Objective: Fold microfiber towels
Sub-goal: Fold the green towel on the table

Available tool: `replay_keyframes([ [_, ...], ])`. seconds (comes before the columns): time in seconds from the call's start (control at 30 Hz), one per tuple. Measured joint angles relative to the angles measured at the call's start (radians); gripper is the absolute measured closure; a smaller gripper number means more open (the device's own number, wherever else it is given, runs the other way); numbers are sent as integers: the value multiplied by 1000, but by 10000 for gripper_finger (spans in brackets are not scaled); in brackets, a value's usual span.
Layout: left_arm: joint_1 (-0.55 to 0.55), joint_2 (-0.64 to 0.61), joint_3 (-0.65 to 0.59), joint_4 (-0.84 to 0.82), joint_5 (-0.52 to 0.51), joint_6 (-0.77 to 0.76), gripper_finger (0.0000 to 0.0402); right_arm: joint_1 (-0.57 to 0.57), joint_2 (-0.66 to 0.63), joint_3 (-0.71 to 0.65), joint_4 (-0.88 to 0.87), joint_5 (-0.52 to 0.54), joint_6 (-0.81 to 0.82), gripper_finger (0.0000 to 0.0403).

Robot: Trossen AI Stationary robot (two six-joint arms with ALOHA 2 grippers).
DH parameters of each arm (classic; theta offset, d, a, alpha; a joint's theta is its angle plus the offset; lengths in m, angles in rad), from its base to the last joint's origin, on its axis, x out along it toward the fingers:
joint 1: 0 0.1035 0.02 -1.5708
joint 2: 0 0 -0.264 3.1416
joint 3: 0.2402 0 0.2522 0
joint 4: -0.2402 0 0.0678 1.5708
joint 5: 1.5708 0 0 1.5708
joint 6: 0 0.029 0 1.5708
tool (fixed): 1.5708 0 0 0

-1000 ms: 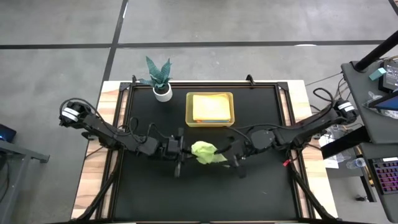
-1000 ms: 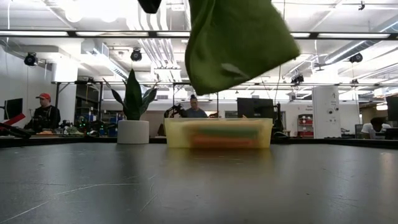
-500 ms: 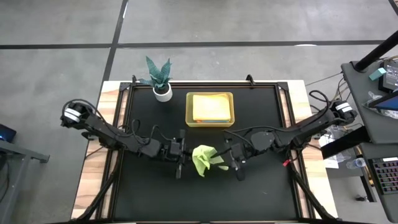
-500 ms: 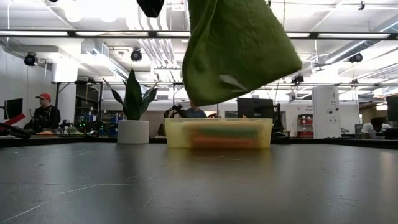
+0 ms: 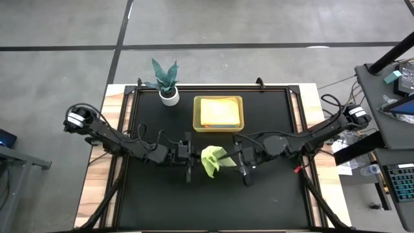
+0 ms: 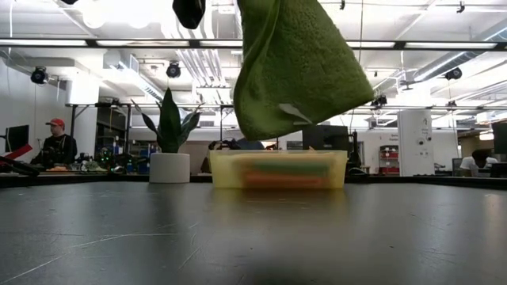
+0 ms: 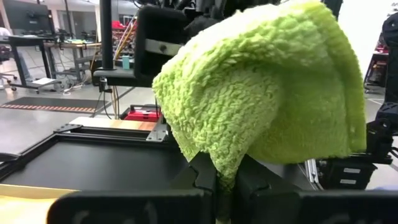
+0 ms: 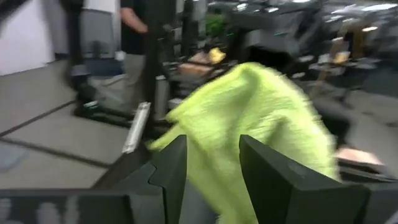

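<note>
Lime green fluffy microfiber towel hangs above the bench, clenched in left tool. Right tool straddles its edge, fingers apart; mistimed closure risks a dropped corner.

Potted plant beside bin

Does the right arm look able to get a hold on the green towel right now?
Probably yes. The lime green towel hangs off the table, pinched by the left gripper, and the right gripper sits right beside it with jaws apart around cloth. Nothing stands between them.
</note>
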Motion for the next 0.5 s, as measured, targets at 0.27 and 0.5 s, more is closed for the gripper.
replay_keyframes([
  [0.27, 1, 0, 0, 0, -40, 0, 402, 0, 0, 0, 41, 69, -60, 270],
  [0.5, 1, 0, 1, 2, -56, 0, 402, -2, 91, 22, 109, 88, -119, 285],
])
